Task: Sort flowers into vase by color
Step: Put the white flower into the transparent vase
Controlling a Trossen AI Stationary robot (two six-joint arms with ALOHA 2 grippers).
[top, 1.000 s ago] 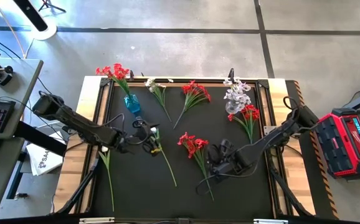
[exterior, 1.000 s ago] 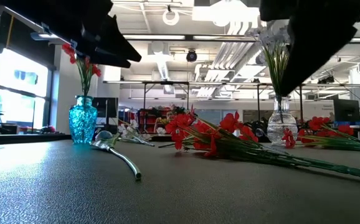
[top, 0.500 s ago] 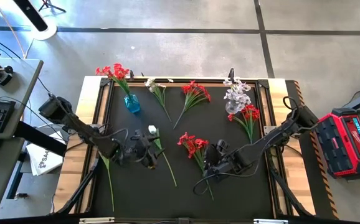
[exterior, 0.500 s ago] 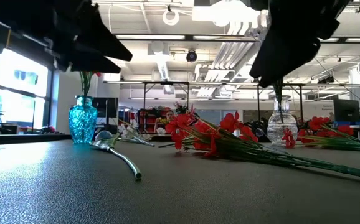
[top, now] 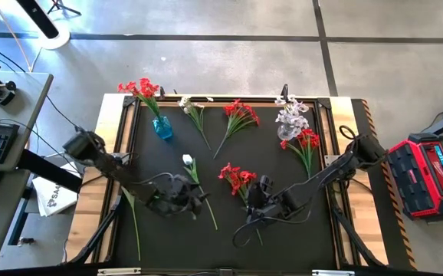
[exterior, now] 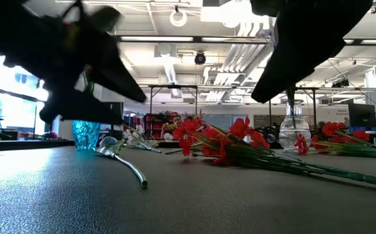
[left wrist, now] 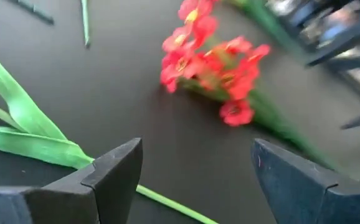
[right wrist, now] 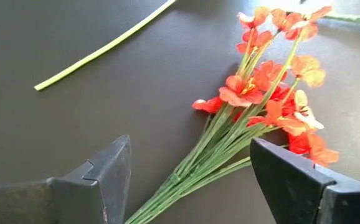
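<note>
Jaws on both arms stand spread and empty. Right gripper (top: pixel 254 201) hangs low over the stems of a red sprig (top: pixel 237 179) lying mid-bench. Left gripper (top: pixel 198 204) sits just left of it, over the green stem of a white tulip (top: pixel 188 160). Toward the far edge lie a white sprig (top: pixel 193 109) and another red sprig (top: pixel 239 116). Far left, a blue vase (top: pixel 162 127) holds red blossoms; far right, a clear vase (top: pixel 287 130) holds pale ones, with a third red sprig (top: pixel 306 142) beside it. Bench (top: pixel 283 238) surface is black.
</note>
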